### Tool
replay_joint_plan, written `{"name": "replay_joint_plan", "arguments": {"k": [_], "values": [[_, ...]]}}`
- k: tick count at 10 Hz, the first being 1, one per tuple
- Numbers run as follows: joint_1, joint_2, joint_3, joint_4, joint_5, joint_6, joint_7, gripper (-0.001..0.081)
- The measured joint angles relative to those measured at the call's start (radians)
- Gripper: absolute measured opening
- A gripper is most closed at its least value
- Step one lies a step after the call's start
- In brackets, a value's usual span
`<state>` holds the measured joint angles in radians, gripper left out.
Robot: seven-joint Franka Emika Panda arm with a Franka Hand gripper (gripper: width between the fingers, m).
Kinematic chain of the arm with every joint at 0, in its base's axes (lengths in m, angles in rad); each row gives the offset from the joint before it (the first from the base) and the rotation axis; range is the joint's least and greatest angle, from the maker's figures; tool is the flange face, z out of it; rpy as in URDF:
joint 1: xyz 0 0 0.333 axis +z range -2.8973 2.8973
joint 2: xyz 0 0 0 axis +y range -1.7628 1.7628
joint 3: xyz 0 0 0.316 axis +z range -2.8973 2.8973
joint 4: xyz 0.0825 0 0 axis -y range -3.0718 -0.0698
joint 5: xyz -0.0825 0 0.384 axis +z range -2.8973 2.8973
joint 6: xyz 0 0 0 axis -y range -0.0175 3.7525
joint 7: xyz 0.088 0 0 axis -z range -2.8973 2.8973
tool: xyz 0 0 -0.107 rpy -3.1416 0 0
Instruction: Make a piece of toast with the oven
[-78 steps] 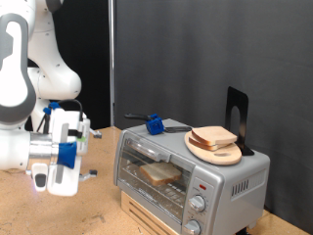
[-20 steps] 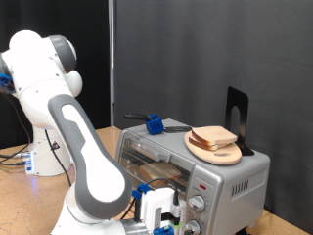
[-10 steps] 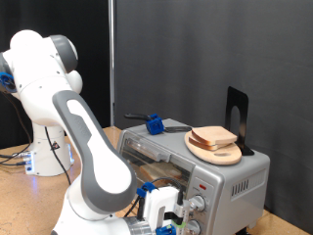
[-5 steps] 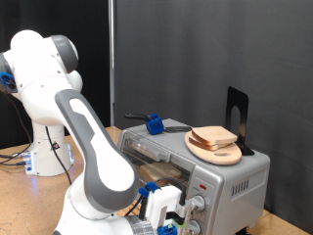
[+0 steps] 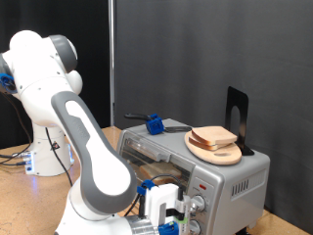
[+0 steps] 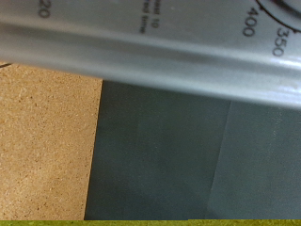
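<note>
The silver oven (image 5: 235, 176) stands at the exterior view's lower right. A pale piece of toast (image 5: 159, 174) lies on the rack inside it, partly hidden by my arm. My gripper (image 5: 166, 211) is low in front of the oven, right by the side knobs (image 5: 197, 204). Its fingers are hidden among the white and blue hand parts. The top of the wrist view is filled by the oven's silver dial panel (image 6: 150, 47) with printed temperature numbers, very close; no fingers show there.
On top of the oven rest a round wooden board (image 5: 217, 149) carrying more bread slices (image 5: 213, 136), a blue-handled tool (image 5: 155, 123) and a black stand (image 5: 238, 117). A wooden table (image 6: 42, 141) lies under the oven. A dark curtain hangs behind.
Since the oldest frame the arm has swung from the exterior view's left down to the oven's knob panel. Over the last second the hand has only shifted slightly there.
</note>
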<state>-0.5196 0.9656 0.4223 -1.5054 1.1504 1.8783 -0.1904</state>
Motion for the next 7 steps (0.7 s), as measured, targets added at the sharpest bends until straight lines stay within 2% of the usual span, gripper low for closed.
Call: {"name": "replay_joint_plan", "arguments": {"k": [1,2,3,4,5,7], "values": [[0.0,0.0,0.001,0.0,0.0,-0.001,0.001,0.0493],[0.0,0.0,0.0,0.0,0.0,0.002,0.002,0.0357],[0.001,0.003,-0.001,-0.003,-0.001,0.017,0.003,0.0357],[0.003,0.005,-0.004,-0.005,-0.002,0.028,0.003,0.0175],[0.003,0.006,-0.004,-0.005,-0.002,0.028,0.006,0.0088],[0.003,0.006,-0.004,-0.005,-0.002,0.028,0.014,0.0088]]}}
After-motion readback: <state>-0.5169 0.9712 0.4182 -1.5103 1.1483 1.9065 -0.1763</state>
